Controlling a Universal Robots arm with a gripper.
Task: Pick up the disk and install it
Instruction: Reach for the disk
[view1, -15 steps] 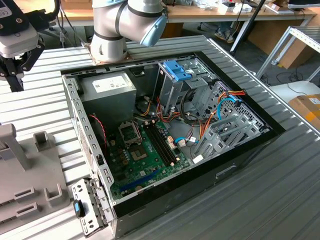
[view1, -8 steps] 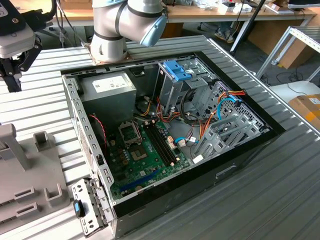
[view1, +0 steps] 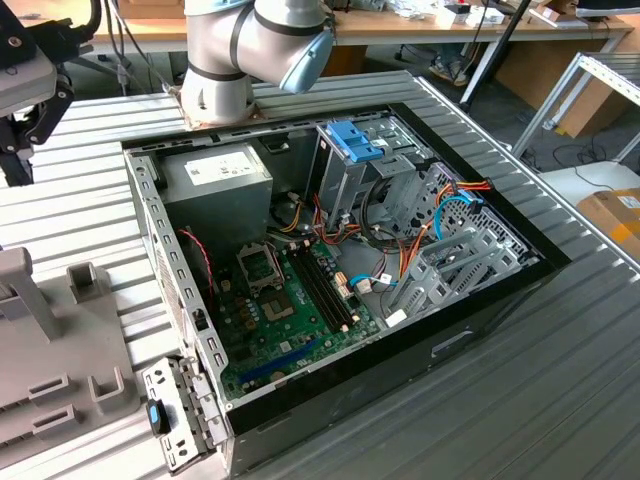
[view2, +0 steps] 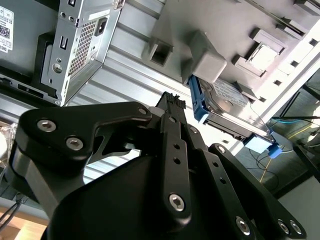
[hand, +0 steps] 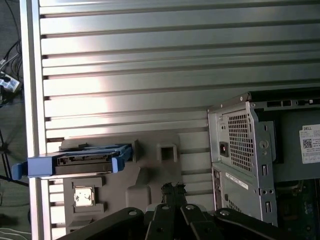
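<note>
Pincer fingers (hand: 172, 189) sit drawn together with nothing between them, and the black linkages behind them fan out in both wrist views. The gripper hangs above the grey holder (hand: 150, 175) that lies on the ribbed metal table (hand: 150, 65), and it touches nothing. The disk (hand: 85, 161) stands on its long edge in a slot of that holder, at the end nearest the table's edge. Blue plastic rails run along its sides, and one rail end reaches out past that edge in the first wrist view. In the second wrist view the disk's silver face and white label (view2: 227, 97) show, with the gripper apart from it. A small square silvery part (hand: 83, 196) rests in a pocket of the holder just beside the disk. The open computer case (view1: 480, 330) lies on the table next to the holder, its perforated rear panel towards it. Inside the case, the exterior view shows a grey power-supply box (view1: 215, 175) in the corner nearest the arm's base. It also shows a green motherboard (view1: 290, 310) on the floor and a blue latch (view1: 355, 138) atop a metal cage. A hinged metal latch hangs swung open at the case's near corner.
</note>
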